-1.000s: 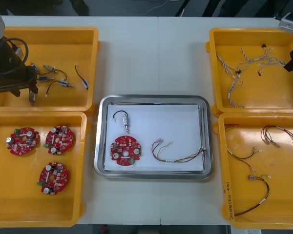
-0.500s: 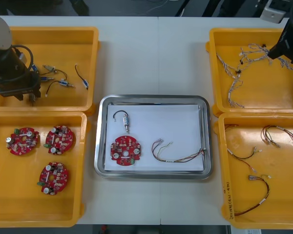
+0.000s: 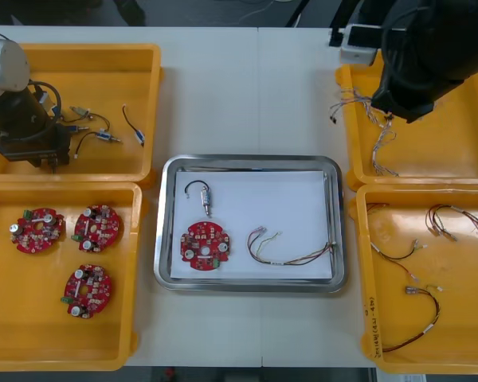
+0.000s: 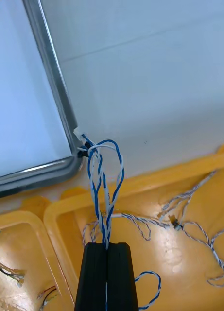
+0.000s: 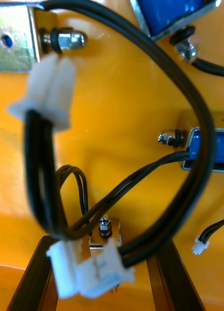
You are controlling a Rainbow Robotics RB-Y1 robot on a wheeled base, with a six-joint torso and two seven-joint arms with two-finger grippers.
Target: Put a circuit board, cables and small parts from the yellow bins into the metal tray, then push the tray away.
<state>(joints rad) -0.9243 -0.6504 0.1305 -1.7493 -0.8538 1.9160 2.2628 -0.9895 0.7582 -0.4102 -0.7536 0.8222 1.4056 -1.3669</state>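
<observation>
The right gripper point(image 4: 106, 245) is squeezed shut on a twisted blue and white cable point(image 4: 103, 194). The cable sticks out from between its black fingers in a long loop. This gripper is up above the far right yellow plastic bin point(image 3: 462, 151). More blue and white cables lie in that bin. In the front view the loose ends of the held cable poke out past the bin's rim, over the light table point(image 3: 247, 87). They are near the shiny metal tray with a white inside point(image 3: 247, 160), but not over it yet.

The left gripper point(image 5: 109, 243) is low in the far left yellow plastic bin point(image 3: 127, 64). A small silver part on a black cable point(image 5: 104, 232) sits right at its tip. The gripper is open and not pinching it.

Three things are already in the tray. There is a round red circuit board point(image 3: 205, 245), a small metal part with a curled black cable point(image 3: 205, 197) and a thin red and yellow cable point(image 3: 291, 253).

So I think most of the job is done. The blue and white cable has to go into the tray next. Maybe the small silver part goes in too. After that the tray has to be pushed away. It sits in the middle between the bins, so that last push is not done yet.
</observation>
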